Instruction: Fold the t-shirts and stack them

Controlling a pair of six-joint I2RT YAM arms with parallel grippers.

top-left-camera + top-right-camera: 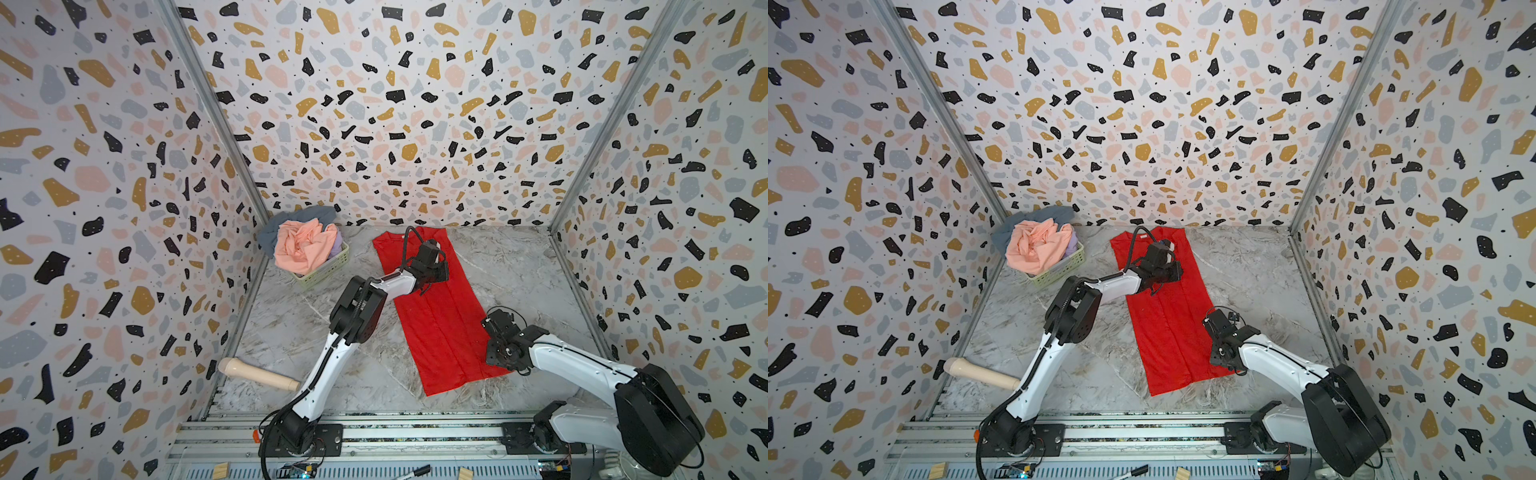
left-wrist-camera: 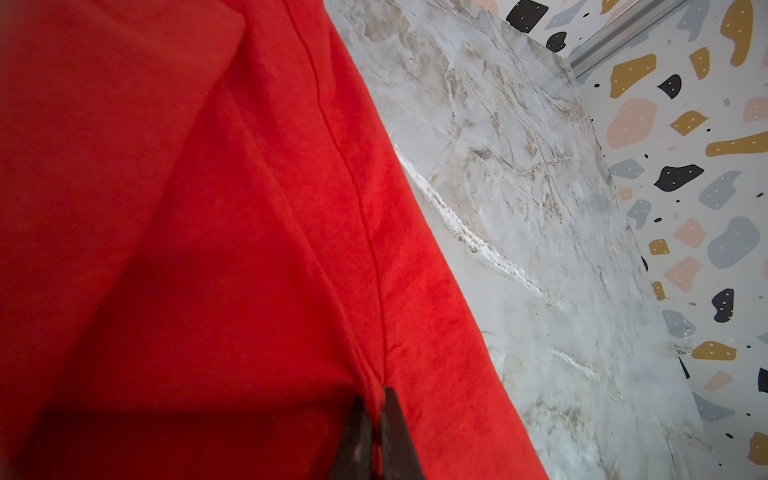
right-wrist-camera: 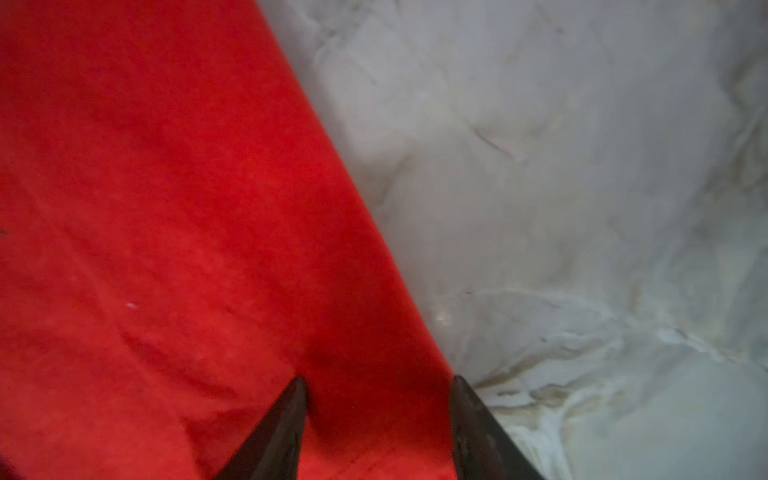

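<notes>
A bright red t-shirt (image 1: pixel 444 324) (image 1: pixel 1167 332) lies on the marble table, folded lengthwise into a long strip that runs from the back wall toward the front. My left gripper (image 1: pixel 439 272) (image 2: pixel 376 399) is over the far part of the strip. It is shut on a small pinch of red cloth along a crease. My right gripper (image 1: pixel 496 324) (image 3: pixel 379 386) is at the strip's near right edge. It is open, one fingertip (image 3: pixel 291 415) over red cloth and the other at the shirt's edge by the marble. Peach-pink (image 1: pixel 305 245), grey-blue (image 1: pixel 291 220) and lilac (image 1: pixel 338 245) t-shirts are heaped in the basket.
The pale green lattice basket (image 1: pixel 328 270) stands in the back left corner. A beige wooden handle-like piece (image 1: pixel 257 374) lies at the front left. Patterned walls close in three sides. Metal rails (image 1: pixel 415 432) with both arm bases run along the front, with a marker (image 1: pixel 415 471) there.
</notes>
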